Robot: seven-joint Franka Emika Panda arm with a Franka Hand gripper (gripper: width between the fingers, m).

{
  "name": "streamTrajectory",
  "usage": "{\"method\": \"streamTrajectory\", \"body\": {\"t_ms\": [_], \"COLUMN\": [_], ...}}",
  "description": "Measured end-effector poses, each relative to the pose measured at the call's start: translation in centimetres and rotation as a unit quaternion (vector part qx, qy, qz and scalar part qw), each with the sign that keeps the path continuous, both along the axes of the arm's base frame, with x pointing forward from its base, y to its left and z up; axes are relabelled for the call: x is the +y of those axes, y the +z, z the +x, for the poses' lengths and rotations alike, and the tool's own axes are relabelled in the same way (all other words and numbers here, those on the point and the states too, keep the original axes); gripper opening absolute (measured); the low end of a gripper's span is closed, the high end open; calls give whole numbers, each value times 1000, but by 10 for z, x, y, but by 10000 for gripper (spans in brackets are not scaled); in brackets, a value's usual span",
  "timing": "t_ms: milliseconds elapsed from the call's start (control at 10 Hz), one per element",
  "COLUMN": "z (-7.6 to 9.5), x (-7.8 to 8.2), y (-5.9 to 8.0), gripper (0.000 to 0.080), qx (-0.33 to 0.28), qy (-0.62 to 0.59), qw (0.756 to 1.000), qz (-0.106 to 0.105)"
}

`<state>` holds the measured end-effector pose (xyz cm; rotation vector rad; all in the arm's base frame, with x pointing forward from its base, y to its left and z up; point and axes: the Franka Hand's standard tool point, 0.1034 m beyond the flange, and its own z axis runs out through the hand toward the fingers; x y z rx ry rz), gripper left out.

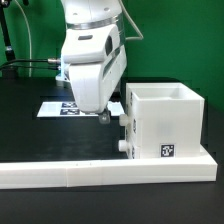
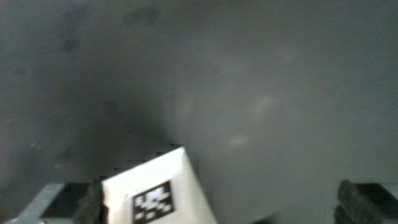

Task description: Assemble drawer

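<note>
The drawer's white boxy housing (image 1: 165,122) stands at the exterior view's right, open at the top, with a square tag on its front face. Two round knobs (image 1: 123,146) show on its left face, one above the other. My gripper (image 1: 104,113) hangs low over the black table, just left of the housing by the upper knob. In the wrist view my gripper (image 2: 214,206) is open, its fingers (image 2: 64,205) far apart. A white corner with one tag (image 2: 157,195) lies between them near one finger. I cannot tell which part it belongs to.
The long low white L-shaped border wall (image 1: 90,172) runs along the front and meets the housing's base. The marker board (image 1: 62,106) lies flat on the table behind my gripper at the exterior view's left. A green wall stands behind.
</note>
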<state>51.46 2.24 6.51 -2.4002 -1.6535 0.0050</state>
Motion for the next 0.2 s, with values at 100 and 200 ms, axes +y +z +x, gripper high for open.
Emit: {"method": "streamTrajectory", "body": {"t_ms": [100, 200], "z": [0, 0], "x": [0, -1], "y": [-1, -2], "gripper": [649, 649], "qx": [1, 2], "qy": [0, -1], "qw": [1000, 1000], "qz": [0, 1]}}
